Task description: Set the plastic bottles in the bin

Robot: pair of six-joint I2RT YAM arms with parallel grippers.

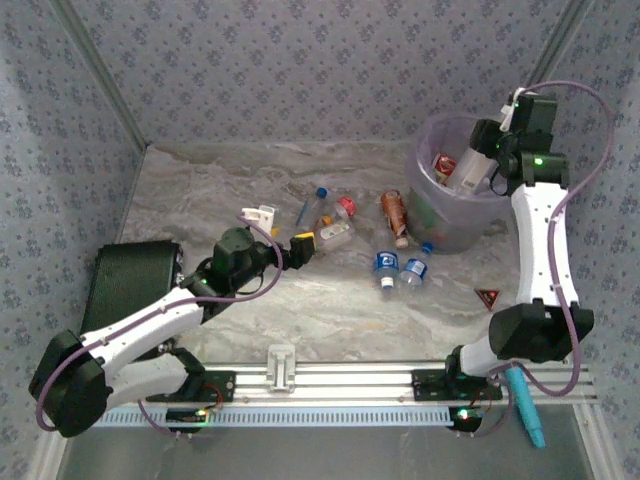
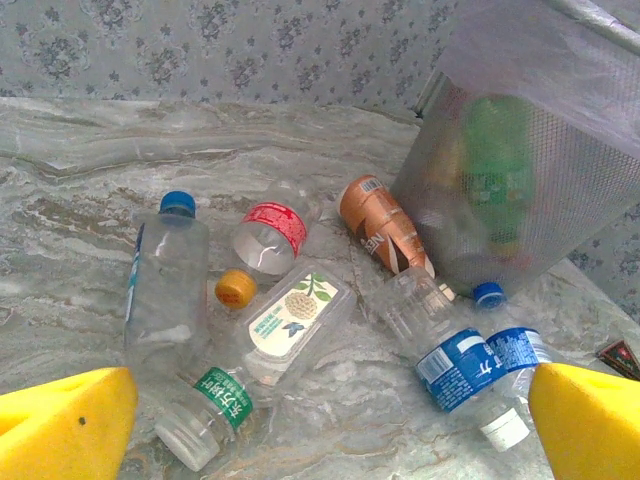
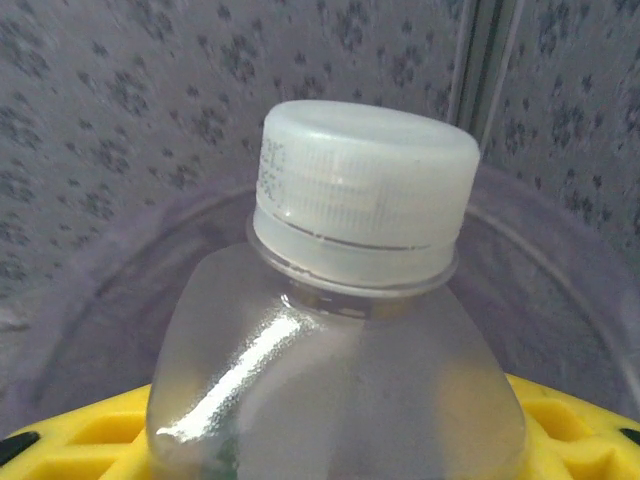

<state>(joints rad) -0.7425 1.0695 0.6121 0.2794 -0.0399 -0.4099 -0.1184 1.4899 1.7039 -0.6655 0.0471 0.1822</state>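
2 grippers, taken in turn. Right gripper [image 1: 484,170]: clenched on a clear white-capped bottle [image 3: 365,300], poised over the mouth of the bin [image 1: 465,228], yellow fingers [image 3: 85,432] pressed to both sides of the bottle's body, cap end sticking out past them. Behind it, a wrist bent in over the bin's right rim, a white forearm rising along the bin's right side, an elbow on the near side of the bin, a base bolted to the rail [image 1: 350,378] nearer still.

Left gripper [image 1: 303,247]: released, yellow fingers [image 2: 60,428] spread wide, nothing between them, well above the table [image 1: 200,180] well left of the bin and pointed toward it. Arm stretched long from a base far to the bin's near left.

Inside the bin: a red-labelled bottle [image 1: 443,163] and a green bottle [image 2: 497,165] against the lilac liner. Lying just beside the bin's foot: an orange-brown bottle [image 2: 385,225] and 2 blue-labelled bottles [image 2: 455,365]. Further left of the bin: a blue-capped clear bottle [image 2: 165,275], a red-banded bottle [image 2: 272,232], a white-labelled bottle [image 2: 292,318], a green-labelled bottle [image 2: 212,412].

Grey marbled tabletop, walled on 3 sides with pale flower-patterned panels [image 1: 300,60]. Black pad [image 1: 135,275] far left of the bin, small red triangle [image 1: 487,296] on the bin's near side, teal tool [image 1: 527,410] nearer than the rail.
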